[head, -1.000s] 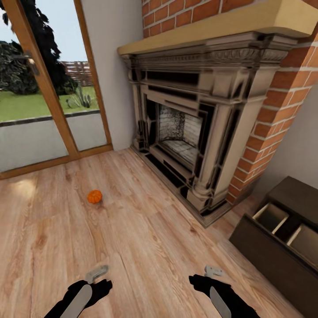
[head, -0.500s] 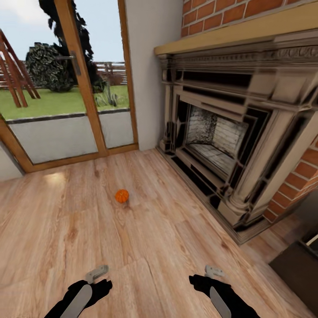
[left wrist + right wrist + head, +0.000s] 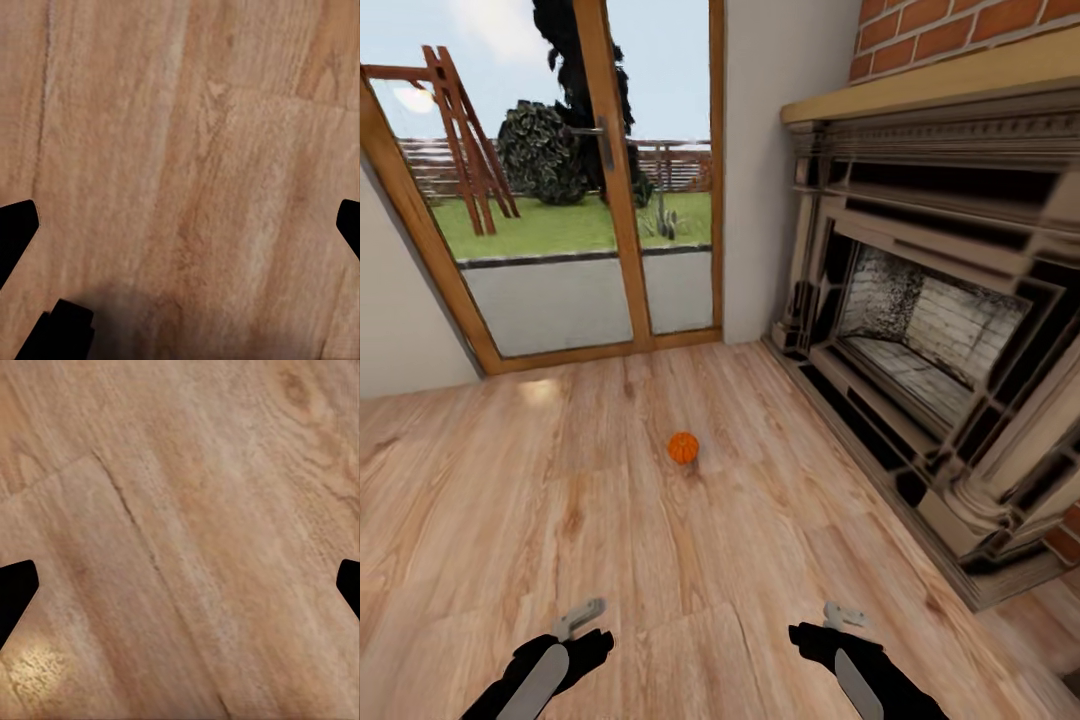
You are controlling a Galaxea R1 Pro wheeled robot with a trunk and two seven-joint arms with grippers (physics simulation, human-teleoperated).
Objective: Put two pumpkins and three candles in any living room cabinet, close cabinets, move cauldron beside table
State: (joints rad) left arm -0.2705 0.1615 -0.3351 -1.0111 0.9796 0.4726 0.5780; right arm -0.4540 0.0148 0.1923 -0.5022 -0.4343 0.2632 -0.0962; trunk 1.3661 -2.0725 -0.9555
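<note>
One small orange pumpkin (image 3: 683,447) lies on the wood floor, ahead of me and between my two arms. My left gripper (image 3: 582,622) and right gripper (image 3: 842,616) hang low in the head view, well short of the pumpkin. The left wrist view has the left gripper (image 3: 180,225) open over bare floorboards, its fingers wide apart. In the right wrist view the right gripper (image 3: 180,585) is open the same way, with nothing between its fingers. The candles, cabinet, cauldron and table are out of view.
An ornate carved fireplace (image 3: 940,330) with a projecting base stands along the right. Glass doors in a wooden frame (image 3: 615,220) face the garden straight ahead. A white wall (image 3: 400,330) closes the left. Open wood floor (image 3: 560,500) surrounds the pumpkin.
The camera has turned left: the fireplace slid right, the dark cabinet left the picture, and the pumpkin now sits near the middle. Both arms hold the same pose.
</note>
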